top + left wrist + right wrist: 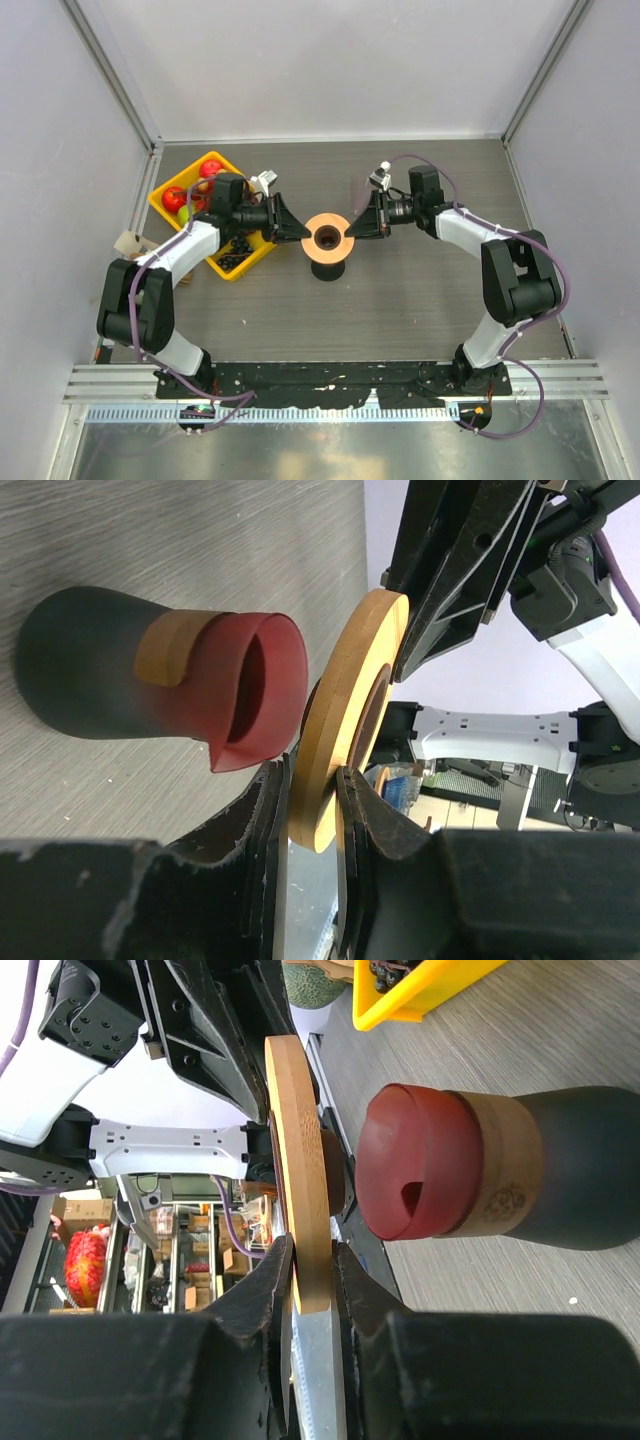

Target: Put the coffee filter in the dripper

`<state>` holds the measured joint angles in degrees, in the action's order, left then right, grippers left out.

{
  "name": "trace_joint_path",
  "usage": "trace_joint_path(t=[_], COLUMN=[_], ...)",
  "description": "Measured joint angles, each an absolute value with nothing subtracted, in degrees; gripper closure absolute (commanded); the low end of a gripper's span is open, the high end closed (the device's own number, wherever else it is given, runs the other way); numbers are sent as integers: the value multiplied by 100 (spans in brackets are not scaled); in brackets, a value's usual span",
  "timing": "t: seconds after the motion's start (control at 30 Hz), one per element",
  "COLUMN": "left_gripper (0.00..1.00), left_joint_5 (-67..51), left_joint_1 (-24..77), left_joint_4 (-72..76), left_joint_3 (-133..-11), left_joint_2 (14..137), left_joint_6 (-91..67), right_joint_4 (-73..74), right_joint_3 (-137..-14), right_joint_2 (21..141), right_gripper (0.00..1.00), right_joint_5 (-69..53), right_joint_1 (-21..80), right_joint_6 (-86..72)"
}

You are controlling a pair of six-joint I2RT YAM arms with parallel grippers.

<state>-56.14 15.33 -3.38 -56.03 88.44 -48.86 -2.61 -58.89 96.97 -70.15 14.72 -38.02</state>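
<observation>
A: Left arm (190, 250)?
B: Bent at the elbow, reaching in toward the middle. Left gripper (298, 230) (315, 780) level and pointing right, clamped on one edge of the dripper (311, 247) (350, 710) at its wooden ring.
A: Right arm (470, 235)?
B: Mirrored. Right gripper (358, 228) (310, 1260) pointing left, pinched on the opposite edge of the same ring (295, 1150).
A: Dripper's place?
B: Held level between both, above the upright black pot (328, 271) (80, 665) (590, 1165) with a red lip, just clear of it.
A: Filter?
B: Cannot tell from these views.
A: Surroundings?
B: Grey wood-grain table (400, 300). Yellow tray (180, 175) of fruit behind the left gripper. White walls (330, 60) on three sides.
</observation>
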Motion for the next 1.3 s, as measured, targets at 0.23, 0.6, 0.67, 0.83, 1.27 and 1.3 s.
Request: trace_joint_path(t=[0.23,0.6,0.67,0.83,1.27,1.3], left_gripper=[77,76,75,73,69,70], left_joint_5=[-5492,-5360,-5332,-5262,-5140,-5140], left_joint_1=[1531,1531,1533,1540,1542,1542], left_joint_4=[-611,-836,-891,-1007,-1350,-1367], left_joint_3=[-5828,-6020,-6020,-6088,-6366,-6366], left_joint_2=[9120,9327,9338,9402,9629,9629], left_joint_6=[-4654,-4445,-4407,-4307,-4025,-4018], right_joint_4=[30,213,233,252,506,537], right_joint_3=[-6082,-6237,-6246,-6276,-6473,-6473], right_joint_2=[9907,10127,10165,10235,10381,10381], right_gripper=[91,88,86,85,81,81], right_joint_5=[-6888,-6803,-6805,-6790,-6716,-6716], right_joint_1=[1459,1435,1439,1439,1422,1422], right_joint_6=[-3673,-3597,-3583,-3559,-3479,-3465])
